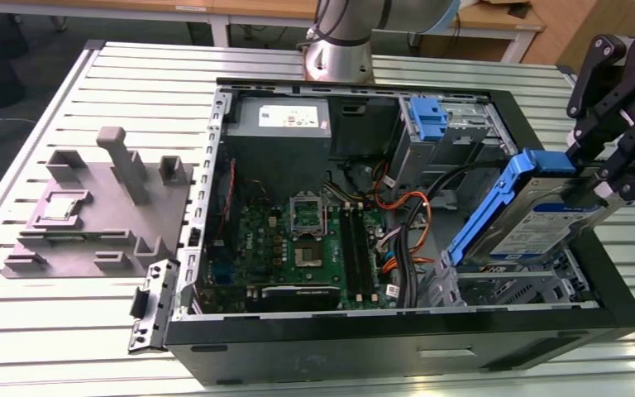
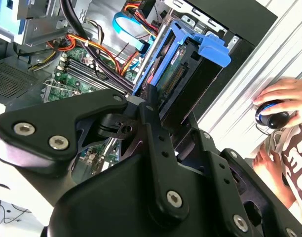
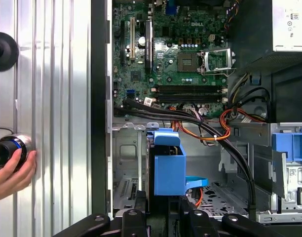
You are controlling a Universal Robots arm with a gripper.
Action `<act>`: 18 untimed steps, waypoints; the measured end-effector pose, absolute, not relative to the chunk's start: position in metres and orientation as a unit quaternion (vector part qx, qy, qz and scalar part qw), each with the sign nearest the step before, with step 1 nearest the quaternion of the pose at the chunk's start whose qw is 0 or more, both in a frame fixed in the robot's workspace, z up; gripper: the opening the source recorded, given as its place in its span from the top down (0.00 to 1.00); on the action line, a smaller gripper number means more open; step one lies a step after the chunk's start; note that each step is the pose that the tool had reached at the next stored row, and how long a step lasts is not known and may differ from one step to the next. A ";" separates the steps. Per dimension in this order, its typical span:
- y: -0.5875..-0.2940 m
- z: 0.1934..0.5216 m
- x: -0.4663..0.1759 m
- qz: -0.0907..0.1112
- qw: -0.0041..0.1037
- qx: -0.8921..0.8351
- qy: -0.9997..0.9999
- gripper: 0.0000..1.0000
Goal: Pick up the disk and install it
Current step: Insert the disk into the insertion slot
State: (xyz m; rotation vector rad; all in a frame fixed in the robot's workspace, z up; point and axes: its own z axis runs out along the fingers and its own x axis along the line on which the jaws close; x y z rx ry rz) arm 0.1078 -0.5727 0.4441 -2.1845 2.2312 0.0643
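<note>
Over the metal drive cage (image 1: 516, 285) at the exterior view's right of the open computer case (image 1: 406, 347), the tool (image 1: 602, 188) pinches the disk (image 1: 522, 215) near its upper end, with its black fingers closed against the two flat faces. The disk hangs tilted. Its white-and-blue label is turned toward the exterior camera, and its lower end is at the mouth of the cage; I cannot tell whether it touches the metal there. Blue carrier rails run along its edges.

In the first wrist view the disk (image 3: 168, 170) is seen edge-on, clamped in the tool (image 3: 162, 206) above the cage floor. In the second wrist view the disk (image 2: 183, 59) reaches out beyond the tool (image 2: 163, 111) toward the inside of the case.

Deeper in the case lie the green motherboard (image 1: 307, 236), a grey power supply box (image 1: 282, 120) and a bundle of orange and black cables (image 1: 406, 215). A bare blue bracket (image 1: 433, 116) sits in the bay at the far side. On the slatted desk (image 1: 53, 331), at the exterior view's left and well apart from the case, stands a grey moulded fixture (image 1: 97, 207).

A person's hand (image 3: 10, 173) rests on a dark round device with a blue ring (image 3: 5, 148) on the desk beside the case. The second wrist view shows the same hand (image 2: 282, 94).
</note>
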 end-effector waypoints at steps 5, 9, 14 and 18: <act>-0.573 0.443 0.108 0.020 0.009 -0.699 0.714 0.65; -0.573 0.442 0.108 0.021 0.009 -0.699 0.714 0.65; -0.573 0.441 0.108 0.020 0.009 -0.699 0.714 0.65; -0.573 0.440 0.108 0.021 0.009 -0.699 0.714 0.65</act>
